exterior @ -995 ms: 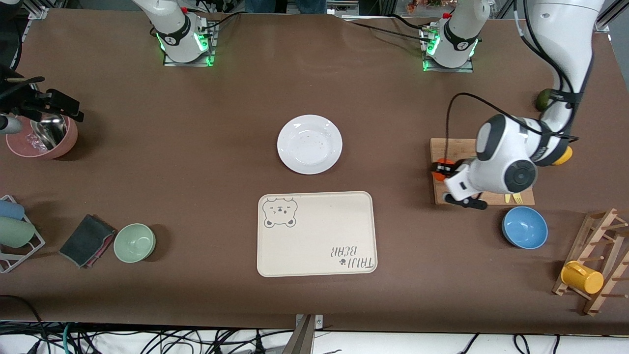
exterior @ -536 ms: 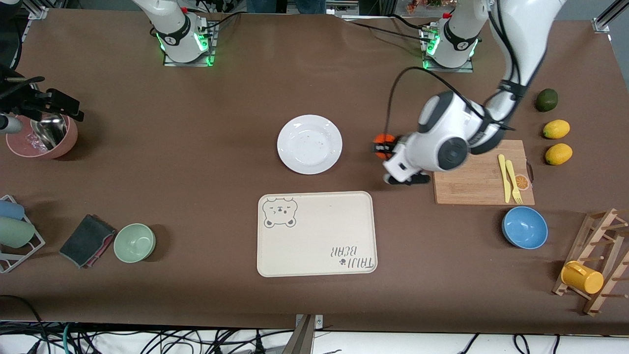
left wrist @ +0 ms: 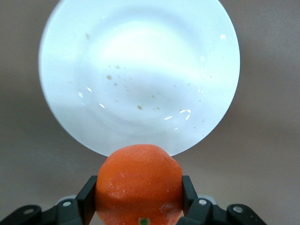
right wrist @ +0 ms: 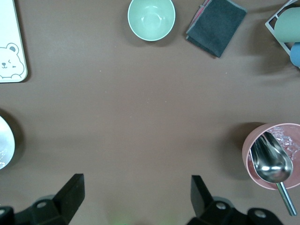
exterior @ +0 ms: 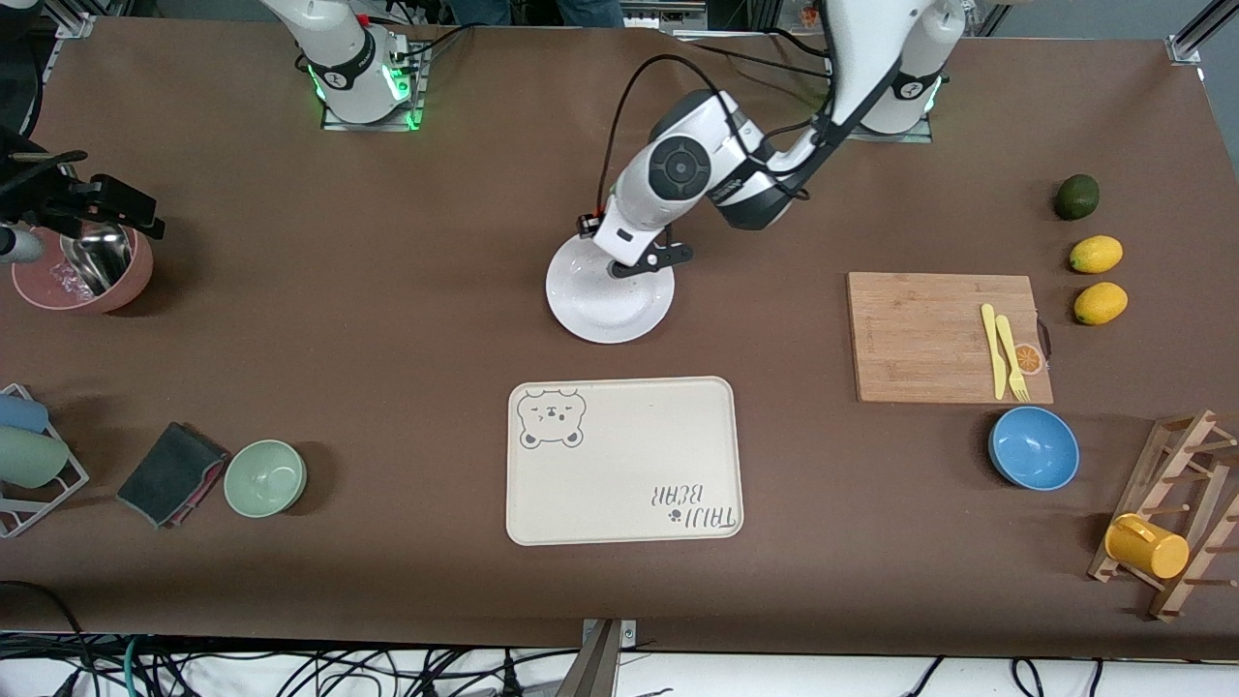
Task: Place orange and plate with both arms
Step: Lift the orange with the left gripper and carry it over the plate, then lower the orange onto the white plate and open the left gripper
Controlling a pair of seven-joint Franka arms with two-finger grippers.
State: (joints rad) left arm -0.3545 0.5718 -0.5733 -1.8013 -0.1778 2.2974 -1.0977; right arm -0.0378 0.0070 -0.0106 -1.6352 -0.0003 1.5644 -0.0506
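- Light falls evenly from overhead across the brown table (exterior: 387, 319); the front view is bright and sharp from edge to edge.
- Shadows are short and soft: a dark patch sits beside the green bowl (exterior: 265, 477), another beside the blue bowl (exterior: 1034, 447).
- The plate (left wrist: 140, 75) glares strongly in the left wrist view, washed to bluish white, with small sparkles on its rim.
- The orange (left wrist: 138, 185) sits close to that lens and looks slightly soft, yet its pitted skin shows.
- Green lamps glow at both arm bases (exterior: 363, 82).
- The metal scoop (right wrist: 272, 164) in the pink bowl (right wrist: 276, 157) reflects light.
- The right wrist view is dimmer, evenly lit.
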